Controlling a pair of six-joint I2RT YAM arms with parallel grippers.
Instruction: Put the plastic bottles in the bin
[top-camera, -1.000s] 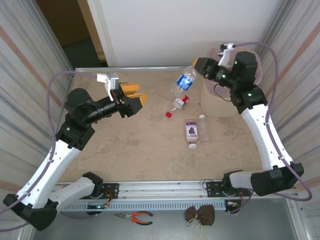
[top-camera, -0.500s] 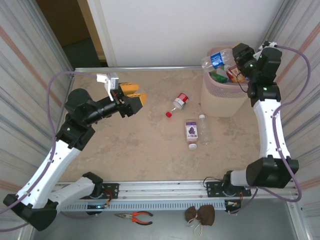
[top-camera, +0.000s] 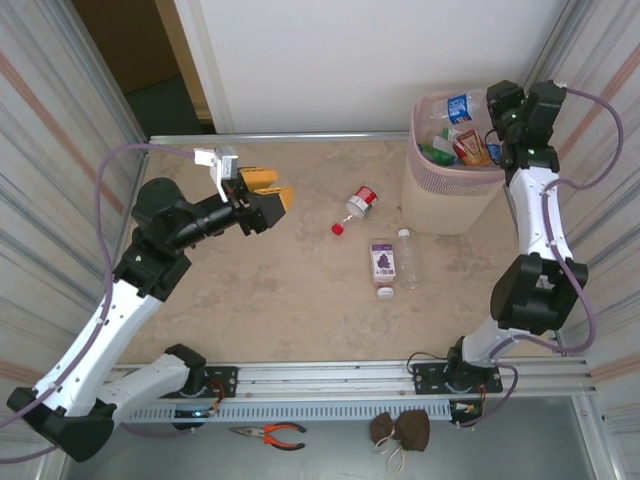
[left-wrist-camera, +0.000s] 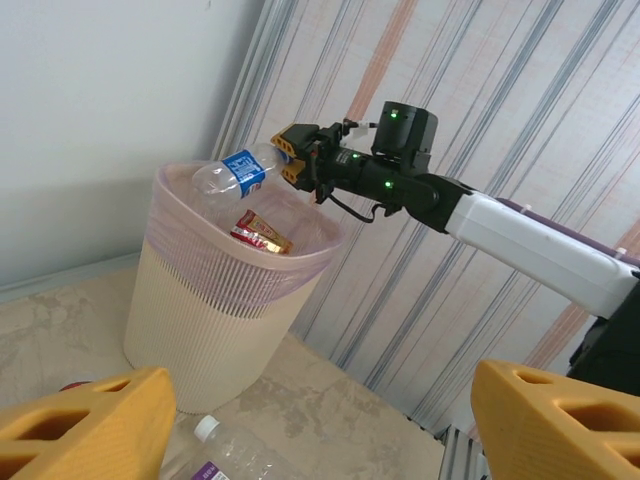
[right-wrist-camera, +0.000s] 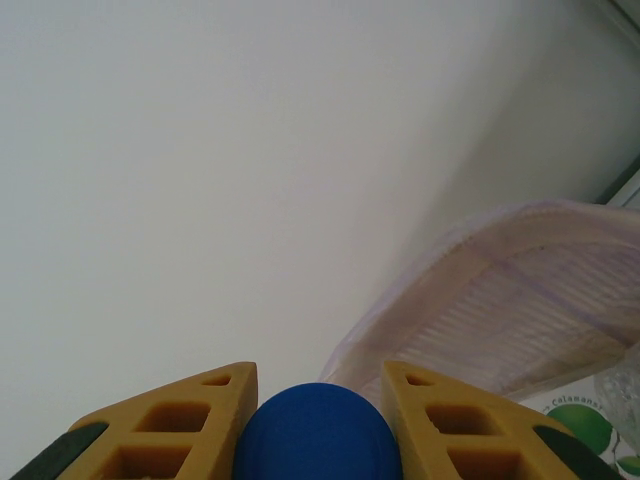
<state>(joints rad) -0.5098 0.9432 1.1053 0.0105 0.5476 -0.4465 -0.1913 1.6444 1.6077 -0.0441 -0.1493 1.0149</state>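
The left arm (top-camera: 118, 292) is rising from its base, bending at the elbow and stretching out level toward the middle of the beige table (top-camera: 250, 300). The left gripper (top-camera: 268, 190) is hanging above the tabletop with its yellow fingers (left-wrist-camera: 85, 435) standing well apart, gripping nothing. Ahead of it and to its right, a clear plastic bottle with a red cap (top-camera: 360, 201) is lying on its side, and a small loose red cap (top-camera: 338, 228) is lying just beside it. Further to that gripper's right, a clear bottle with a purple label (top-camera: 383, 262) and a plain clear bottle with a white cap (top-camera: 406, 255) are lying side by side. They are near the foot of the tall round bin with a pale pink mesh rim and beige body (top-camera: 440, 205).

The right arm (top-camera: 530, 215) is folding steeply up from its base, its forearm reaching over the bin's right rim. The right gripper (top-camera: 492, 104) is clamping its fingers on the blue cap (right-wrist-camera: 318, 432) of a clear plastic bottle with a blue label (top-camera: 455, 107), holding it nearly level, out in front of itself above the bin's mouth. Below that gripper, inside the bin, a green bottle (top-camera: 432, 152) and a red-and-yellow packet (top-camera: 467, 145) are resting.
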